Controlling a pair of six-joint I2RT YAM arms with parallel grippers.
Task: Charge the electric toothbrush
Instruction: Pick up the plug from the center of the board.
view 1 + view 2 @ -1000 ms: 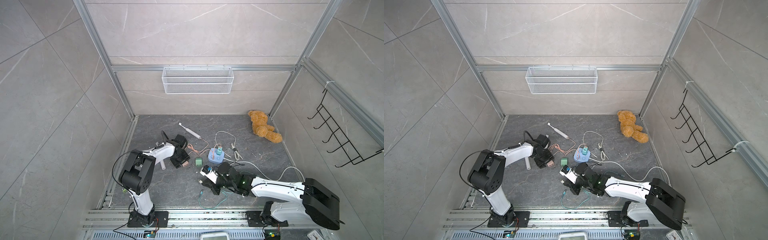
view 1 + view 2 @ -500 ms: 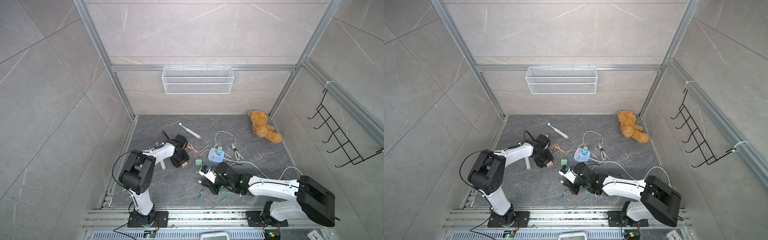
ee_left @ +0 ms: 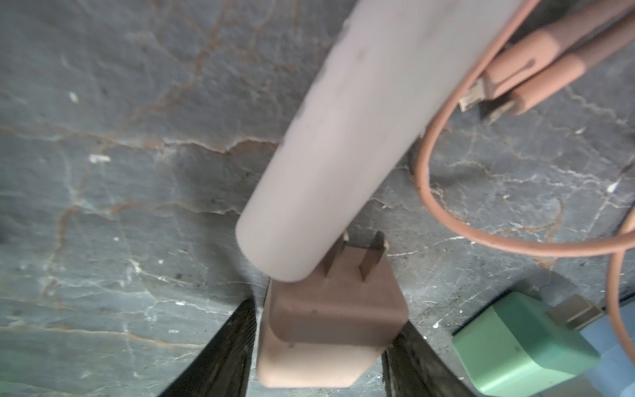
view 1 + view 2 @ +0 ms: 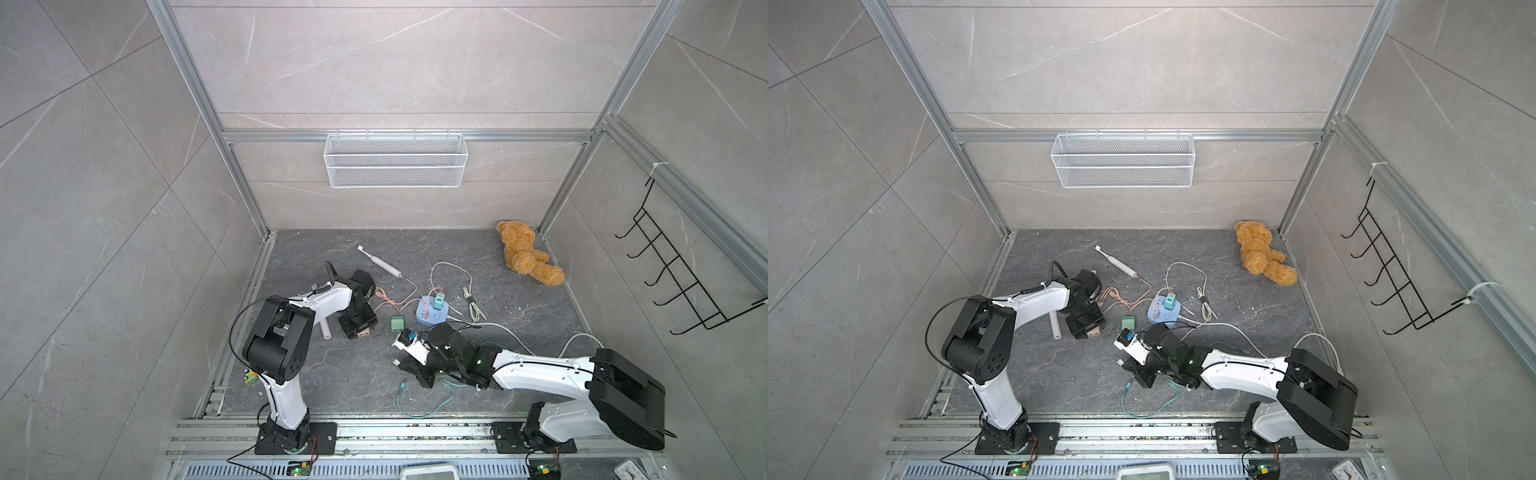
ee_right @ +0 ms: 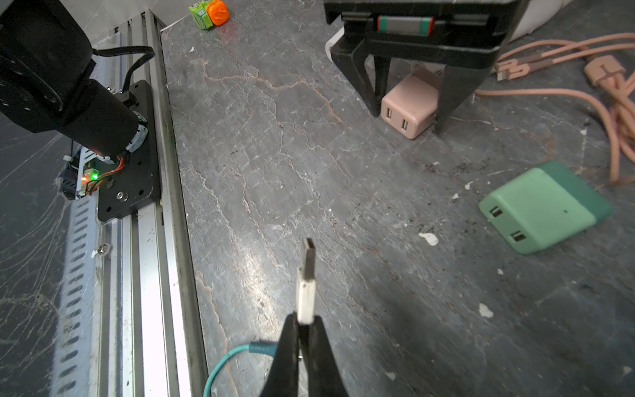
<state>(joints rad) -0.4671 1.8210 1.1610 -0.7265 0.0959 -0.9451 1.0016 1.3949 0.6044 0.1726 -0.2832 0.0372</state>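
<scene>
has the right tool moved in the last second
Yes, slightly. Judged against the fixed blue power strip, the right tool, shut on the USB plug, has drifted a little leftward in both top views.

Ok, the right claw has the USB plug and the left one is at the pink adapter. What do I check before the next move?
1. Right claw shut on USB plug: ok.
2. Plug tip clear of the fingertips: ok.
3. Left claw firm on pink adapter: cannot tell; its jaws flank it.
4. Adapter's ports face the plug: ok.
5. Plug lined up with a port: not ok, apart and aimed beside it.
6. Floor between them bare: ok.
</scene>
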